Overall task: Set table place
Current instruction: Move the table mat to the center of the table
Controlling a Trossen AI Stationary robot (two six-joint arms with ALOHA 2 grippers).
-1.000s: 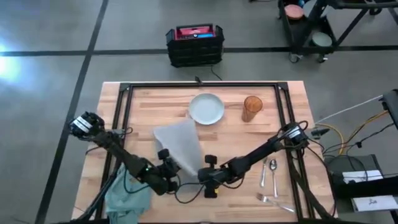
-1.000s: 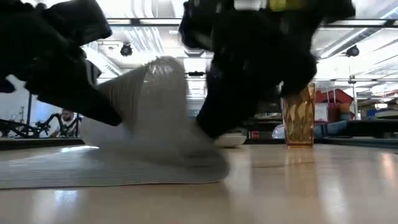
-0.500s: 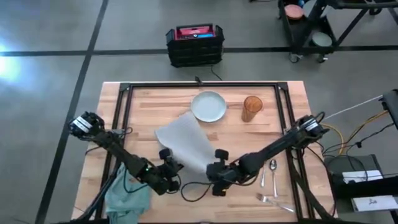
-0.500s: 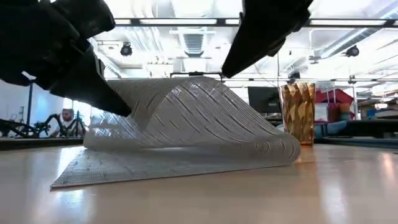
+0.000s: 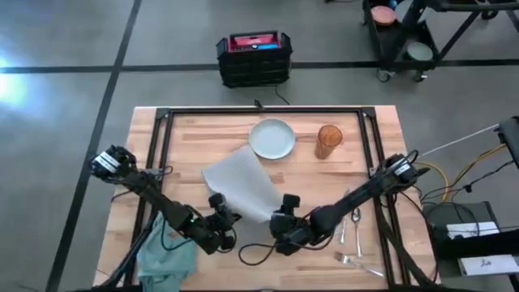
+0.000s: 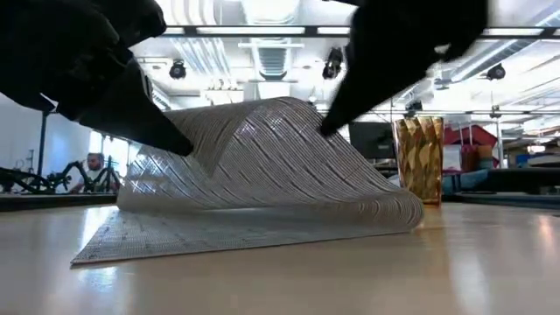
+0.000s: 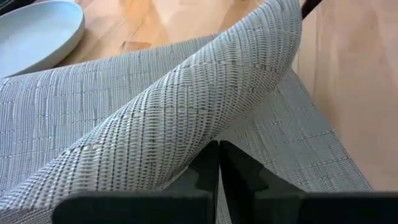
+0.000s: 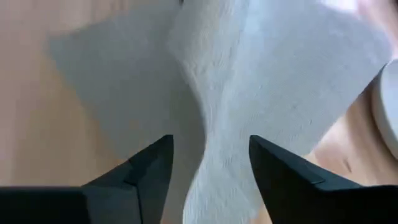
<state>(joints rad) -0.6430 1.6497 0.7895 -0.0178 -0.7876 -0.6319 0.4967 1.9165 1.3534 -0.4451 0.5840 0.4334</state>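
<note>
Placemat (image 5: pixel 240 192) fabric is lying folded over on the table (image 5: pixel 195 134), its grey weave humped into a ridge that is rising just ahead of both claws. Seen from the left wrist, the left gripper (image 7: pixel 219 163) is clenching its two dark fingers (image 7: pixel 200 171) together on the mat's near edge, and the lifted fold is arching up and away from those tips. From above, that left gripper (image 5: pixel 225 219) is sitting at the mat's near left corner, with the teal napkin (image 5: pixel 165 252) lying behind it beside the arm.

The right gripper (image 5: pixel 280 217) is hovering at the mat's near right corner. Through its wrist camera, the right gripper (image 8: pixel 210 163) is spread wide, with the mat's ridge running forward from the gap between its fingers (image 8: pixel 152 165); whether either finger is touching the weave cannot be told.

Beyond the mat's far edge, past both claws, the pale plate (image 5: pixel 272 139) is resting on bare wood, with the amber glass (image 5: pixel 328 141) near it. Cutlery (image 5: pixel 351 229) is lying beside the right arm, apart from the mat.
</note>
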